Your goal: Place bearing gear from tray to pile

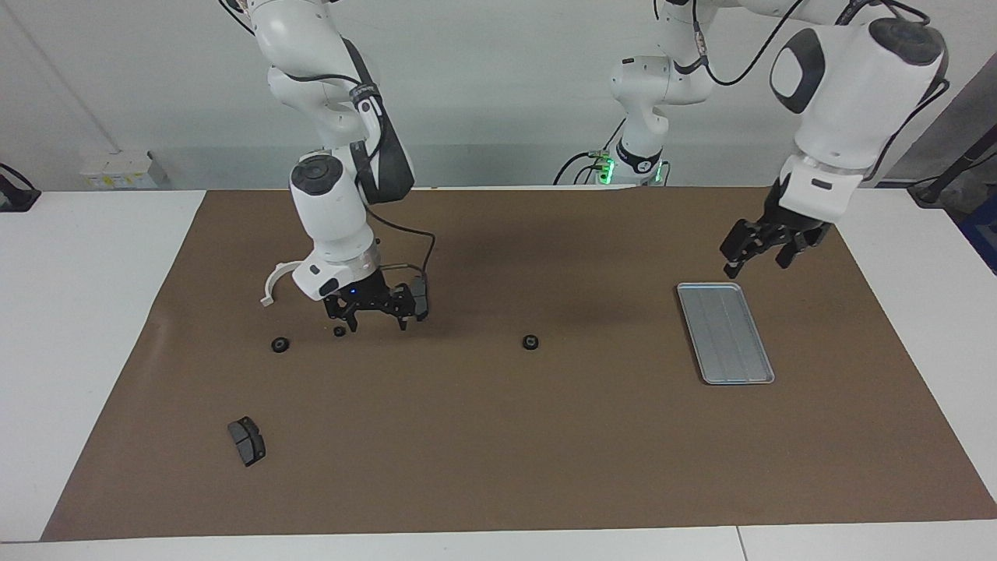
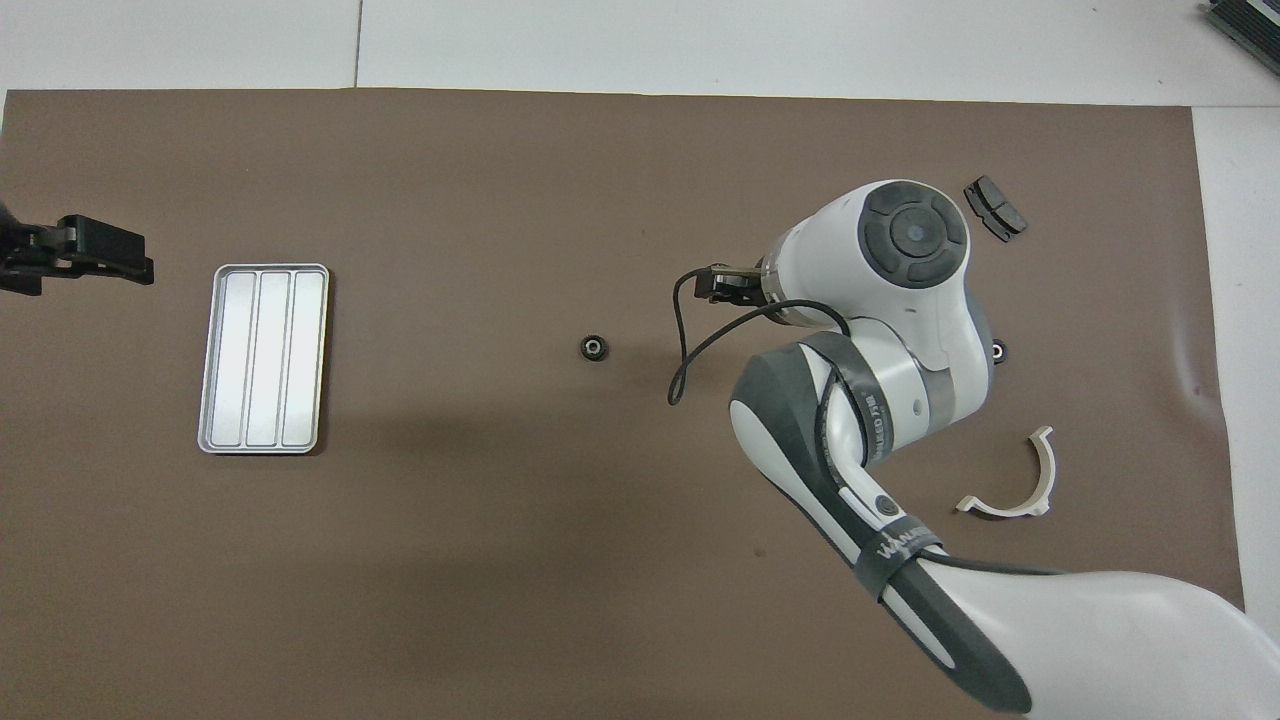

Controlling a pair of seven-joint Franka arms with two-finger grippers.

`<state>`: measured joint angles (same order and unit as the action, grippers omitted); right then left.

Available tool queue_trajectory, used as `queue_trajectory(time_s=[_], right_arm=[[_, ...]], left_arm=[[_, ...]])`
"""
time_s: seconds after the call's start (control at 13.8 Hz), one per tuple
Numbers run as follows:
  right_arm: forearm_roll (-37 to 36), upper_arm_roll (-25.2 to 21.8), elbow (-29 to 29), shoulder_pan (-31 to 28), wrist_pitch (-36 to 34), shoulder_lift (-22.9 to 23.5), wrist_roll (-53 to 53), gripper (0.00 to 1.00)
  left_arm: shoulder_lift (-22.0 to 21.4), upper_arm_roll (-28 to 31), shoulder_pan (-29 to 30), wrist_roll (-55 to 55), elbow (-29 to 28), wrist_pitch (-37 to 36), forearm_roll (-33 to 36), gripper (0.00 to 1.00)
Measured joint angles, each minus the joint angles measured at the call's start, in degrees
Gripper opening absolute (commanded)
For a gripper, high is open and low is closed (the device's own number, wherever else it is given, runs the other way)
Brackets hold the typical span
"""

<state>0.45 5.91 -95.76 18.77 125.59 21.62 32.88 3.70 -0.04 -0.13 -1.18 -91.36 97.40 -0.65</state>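
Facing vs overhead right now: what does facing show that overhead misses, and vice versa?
Facing only: the brake pad beside the right gripper and a small gear next to it. In the overhead view the right arm covers both.
Overhead only: the white bracket whole. The facing view shows just one end of it past the arm.
Both: the tray with nothing in it, the middle gear, the outer gear, the second brake pad, and the left gripper up in the air near the tray.
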Motion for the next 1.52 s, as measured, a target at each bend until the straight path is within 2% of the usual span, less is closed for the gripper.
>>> queue_trajectory(time_s=[0.29, 0.65, 1.16, 1.37, 1.52], right_arm=[[-4.1, 0.0, 10.2, 6.7, -3.0, 8.6, 12.0, 1.00], [-5.0, -0.2, 19.2, 10.8, -3.0, 17.2, 18.9, 1.00], [-6.8, -0.2, 19.6, 12.2, 0.4, 19.8, 18.9, 0.86], [-8.4, -0.2, 18.1, 13.6, 1.7, 20.5, 19.0, 0.73], [-9.1, -0.2, 17.2, 13.9, 1.7, 20.5, 19.0, 0.58]], left_arm=[[-2.2, -1.4, -0.6, 0.0, -6.7, 4.9, 0.0, 1.00], [-3.1, -1.5, -1.6, 0.0, -9.3, 5.3, 0.0, 1.00], [-3.7, -1.6, -2.0, -0.4, -11.0, 5.3, 1.3, 1.00], [-3.7, -1.7, -2.7, -0.9, -11.3, 5.3, 3.2, 1.00], [-3.7, -1.8, -2.9, -0.9, -11.4, 5.3, 4.0, 1.00]])
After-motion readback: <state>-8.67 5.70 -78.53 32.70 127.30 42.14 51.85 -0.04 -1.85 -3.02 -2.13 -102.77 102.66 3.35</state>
